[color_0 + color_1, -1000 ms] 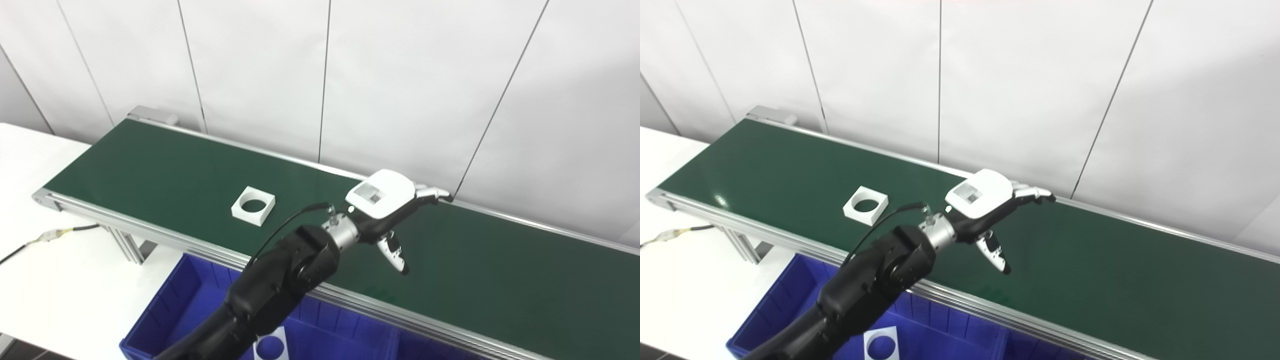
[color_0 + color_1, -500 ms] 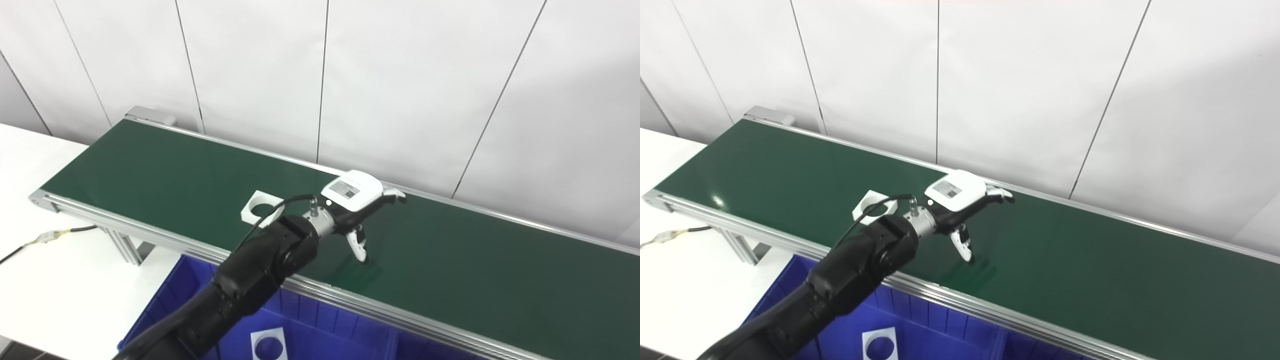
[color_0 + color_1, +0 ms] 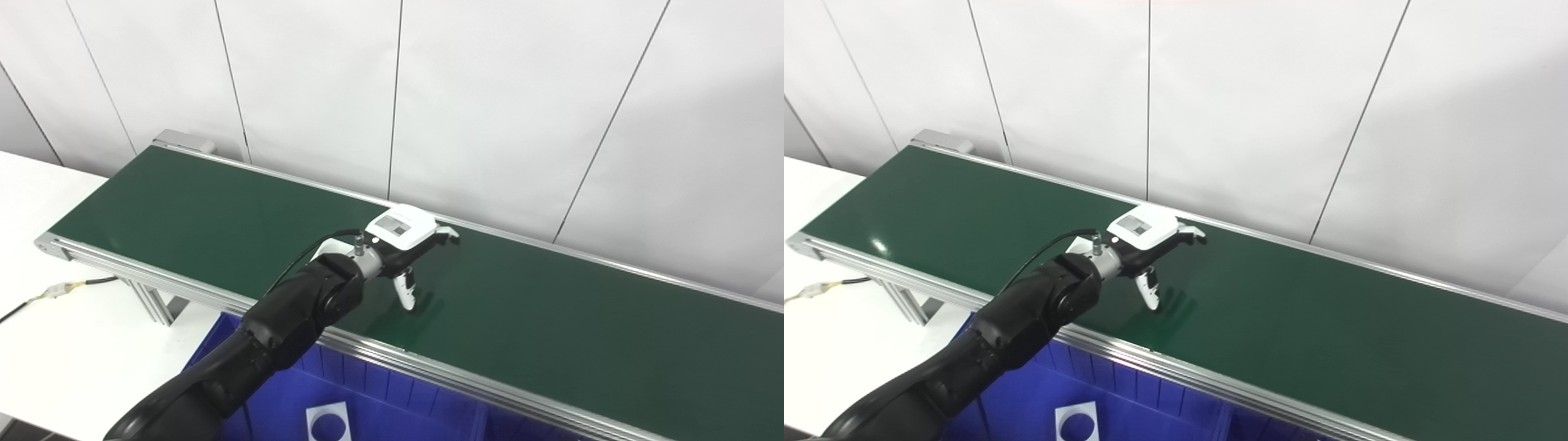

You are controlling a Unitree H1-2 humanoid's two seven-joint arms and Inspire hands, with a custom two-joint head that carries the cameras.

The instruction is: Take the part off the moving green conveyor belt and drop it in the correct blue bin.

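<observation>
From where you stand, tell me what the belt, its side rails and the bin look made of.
Conveyor belt: dark green, smooth, rubber or PVC by its soft sheen and faint reflection under the left hand.
Side rails: silvery grooved bars, probably extruded aluminium, matte.
Blue bin: ribbed walls, uniform colour, likely moulded plastic.

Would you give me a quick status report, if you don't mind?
Left hand open, low over the belt. Right hand not in view. White part on the belt, mostly hidden behind the wrist. Nothing else in the way.
</observation>
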